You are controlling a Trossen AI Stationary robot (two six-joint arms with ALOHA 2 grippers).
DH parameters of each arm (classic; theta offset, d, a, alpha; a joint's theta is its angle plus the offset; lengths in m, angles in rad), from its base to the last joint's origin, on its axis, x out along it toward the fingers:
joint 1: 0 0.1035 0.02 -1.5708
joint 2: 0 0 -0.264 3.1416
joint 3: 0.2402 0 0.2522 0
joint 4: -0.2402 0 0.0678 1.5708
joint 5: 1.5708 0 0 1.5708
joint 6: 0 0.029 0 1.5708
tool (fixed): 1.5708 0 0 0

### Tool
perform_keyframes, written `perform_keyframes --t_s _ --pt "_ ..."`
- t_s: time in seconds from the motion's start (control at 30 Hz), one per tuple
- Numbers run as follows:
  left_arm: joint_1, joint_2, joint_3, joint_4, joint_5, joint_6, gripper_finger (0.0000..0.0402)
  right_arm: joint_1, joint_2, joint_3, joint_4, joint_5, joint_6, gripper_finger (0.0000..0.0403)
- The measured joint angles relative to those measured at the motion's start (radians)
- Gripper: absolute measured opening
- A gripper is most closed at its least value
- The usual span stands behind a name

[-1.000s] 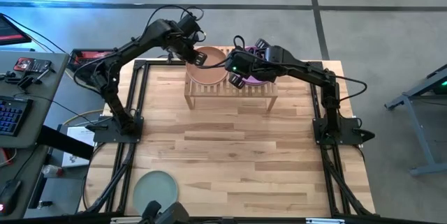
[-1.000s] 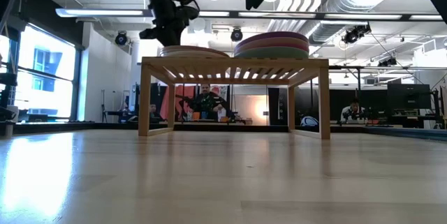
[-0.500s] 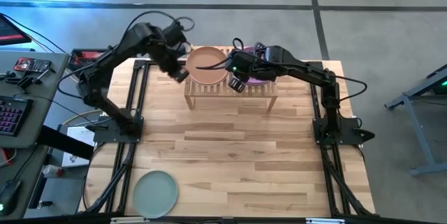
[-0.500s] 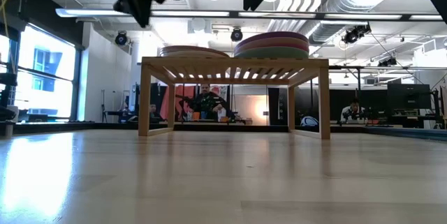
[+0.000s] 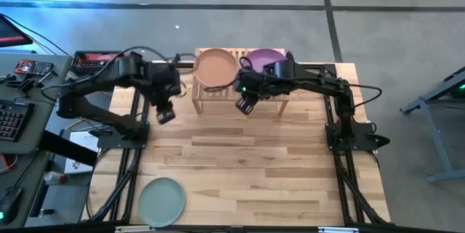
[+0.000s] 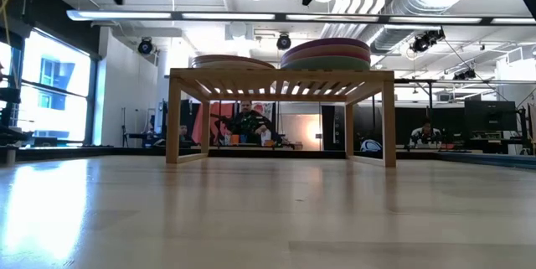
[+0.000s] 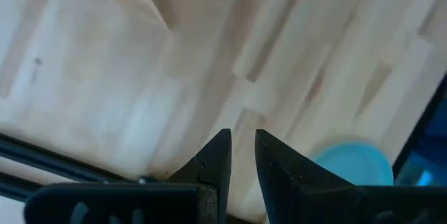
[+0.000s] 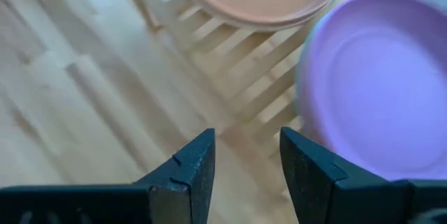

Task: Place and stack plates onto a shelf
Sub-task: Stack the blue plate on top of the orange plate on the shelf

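You have two plate stacks on the shelf (image 5: 240, 96), one mint plate (image 5: 161, 201) near-left for the empty, narrow left gripper (image 5: 166, 114), and the right gripper (image 5: 245, 105) part open, moving.

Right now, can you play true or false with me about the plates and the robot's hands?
1. A purple plate tops one stack on the shelf. True.
2. The mint plate is on the shelf. False: it lies on the table, near the front left corner.
3. The left gripper holds a plate. False: its fingers are empty, above bare table.
4. The right gripper is open and empty. True.
5. Two stacks sit on the shelf. True.
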Motion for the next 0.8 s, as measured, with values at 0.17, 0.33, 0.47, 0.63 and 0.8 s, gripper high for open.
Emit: perform_keyframes --t_s 0.17,0.33,0.47,0.63,0.8 --pt "-0.135 -0.087 -0.137 0.007 0.054 -0.055 0.0054 0.064 0.0 0.0 0.002 -0.009 0.137 0.0138" --pt "-0.265 -0.148 -0.266 0.031 0.056 -0.182 0.0055 0.121 0.0 0.0 0.003 -0.007 0.253 0.0138" --pt "-0.369 -0.179 -0.349 0.077 0.058 -0.282 0.0054 0.16 0.001 0.0 0.005 -0.006 0.317 0.0138" --pt "-0.499 -0.19 -0.427 0.18 0.059 -0.38 0.0054 0.201 0.008 0.0 0.008 0.016 0.398 0.0138" --pt "-0.616 -0.189 -0.495 0.353 0.057 -0.419 0.0054 0.24 0.018 0.0 0.01 0.032 0.462 0.0138"
